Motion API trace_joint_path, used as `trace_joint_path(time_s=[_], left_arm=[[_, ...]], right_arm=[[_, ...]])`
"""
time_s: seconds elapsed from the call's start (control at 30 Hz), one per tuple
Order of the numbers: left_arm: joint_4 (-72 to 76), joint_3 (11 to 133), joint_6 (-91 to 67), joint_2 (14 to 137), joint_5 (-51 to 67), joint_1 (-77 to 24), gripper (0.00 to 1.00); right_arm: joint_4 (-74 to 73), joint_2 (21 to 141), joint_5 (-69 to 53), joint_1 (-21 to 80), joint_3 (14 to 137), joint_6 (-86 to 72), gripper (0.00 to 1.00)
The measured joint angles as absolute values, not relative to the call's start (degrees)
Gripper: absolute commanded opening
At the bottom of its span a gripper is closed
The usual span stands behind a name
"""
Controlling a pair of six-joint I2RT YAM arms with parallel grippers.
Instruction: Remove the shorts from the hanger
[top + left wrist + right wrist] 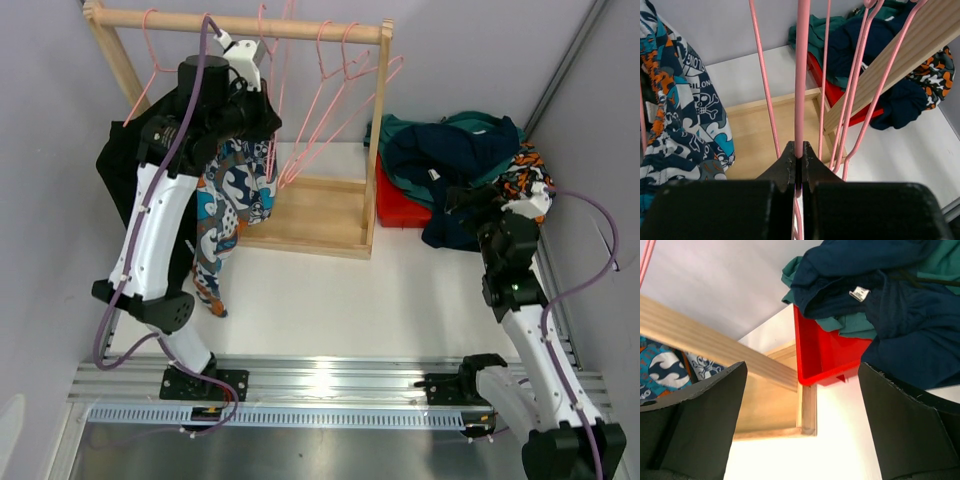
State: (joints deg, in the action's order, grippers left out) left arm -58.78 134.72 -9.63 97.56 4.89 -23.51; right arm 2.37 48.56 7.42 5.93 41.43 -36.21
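Rack (pixel 310 215) looks light on bench (pixel 330 290): hard tug at rail could tip or drag it. On rack, blue patterned shorts (pixel 235 195) hang under left arm, black shorts (pixel 118 165) beside. Other pairs (pixel 450 150) heaped on red bin (pixel 398 210). Left jaws clamped on pink hanger (pixel 801 75) wire, which is thin: may slip, or snag neighbouring hangers. Right jaws apart, empty, by heap, so could catch cloth.

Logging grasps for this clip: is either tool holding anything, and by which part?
The left tool pinches a pink hanger by a straight stretch of its wire; the right tool is open, holding nothing.
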Motion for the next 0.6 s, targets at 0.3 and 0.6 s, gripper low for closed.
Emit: trace_joint_path(time_s=[0.3, 0.6], left_arm=[[-57.1, 138.5, -12.1, 106.1, 8.0, -22.3, 0.14], [-54.8, 136.8, -13.8, 110.5, 8.3, -21.6, 0.42]], right_arm=[[-3.9, 37.3, 6.5, 6.0, 37.8, -36.0, 0.99], [-6.7, 32.4, 4.0, 6.6, 33.6, -36.5, 0.99]])
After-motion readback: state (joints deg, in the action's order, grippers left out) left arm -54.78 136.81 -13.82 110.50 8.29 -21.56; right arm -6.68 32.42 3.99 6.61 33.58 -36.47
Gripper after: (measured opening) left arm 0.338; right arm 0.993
